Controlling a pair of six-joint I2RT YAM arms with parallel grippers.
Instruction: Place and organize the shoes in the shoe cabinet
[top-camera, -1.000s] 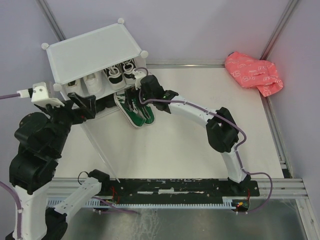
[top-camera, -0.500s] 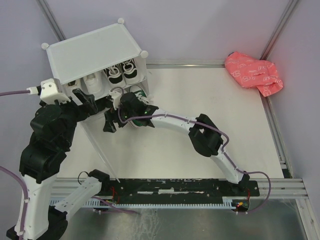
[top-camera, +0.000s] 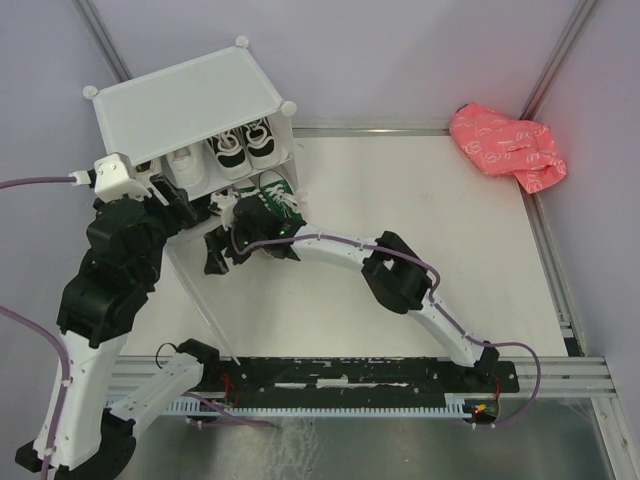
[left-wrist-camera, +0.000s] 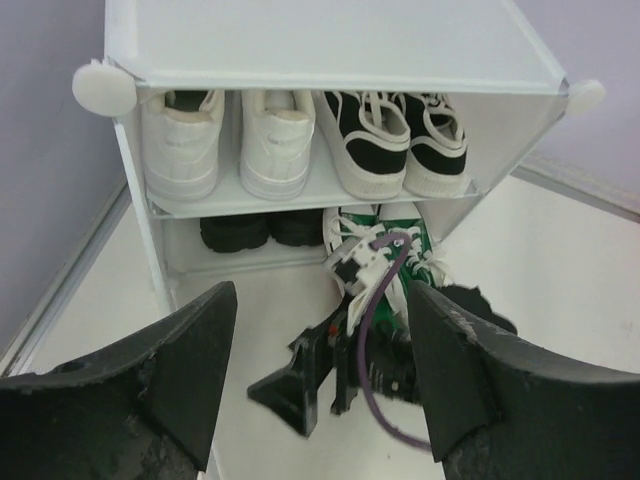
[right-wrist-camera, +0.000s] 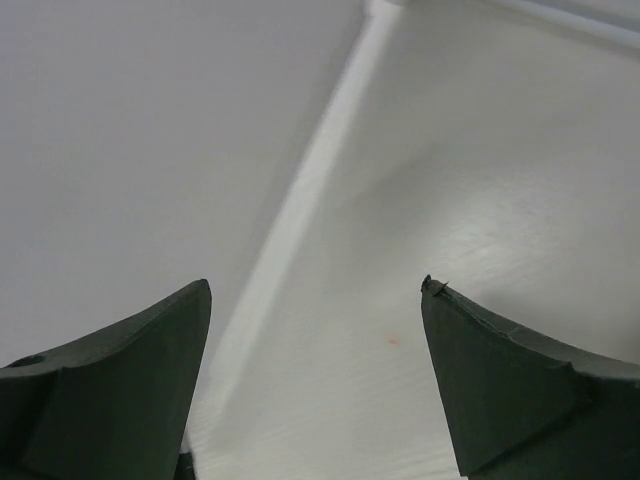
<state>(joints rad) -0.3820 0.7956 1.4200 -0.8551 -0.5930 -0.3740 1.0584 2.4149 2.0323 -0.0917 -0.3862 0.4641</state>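
The shoe cabinet (top-camera: 185, 105) is my landmark. It stands at the far left of the table (top-camera: 400, 220) with its open front facing my left arm.

On its upper shelf sit 2 pairs. The white sneakers (left-wrist-camera: 230, 140) are on the left as my left wrist camera sees it. The black sneakers with white soles and laces (left-wrist-camera: 395, 140) are beside them on the right.

On the lower level, the plain black shoes (left-wrist-camera: 250, 228) are set back under the white pair. The green canvas sneakers (left-wrist-camera: 385, 240) lie at the mouth of that level, under the black-and-white pair, laces up. I cannot tell whether they are wholly inside the cabinet.

My left pincer (left-wrist-camera: 320, 300) hovers in front of the cabinet's opening, level with its front left corner. Its 2 fingers (left-wrist-camera: 170, 370) are spread, with nothing between them.

My right pincer (top-camera: 215, 250) is low over the table just in front of the cabinet, close beside the green sneakers. I cannot tell whether it touches them. Its jaws are spread wide and grip nothing. Between them I see only white surface, crossed by a pale strip (right-wrist-camera: 290, 220).

A crumpled pink bag (top-camera: 505, 145) lies well to the right of the cabinet, against the far wall.
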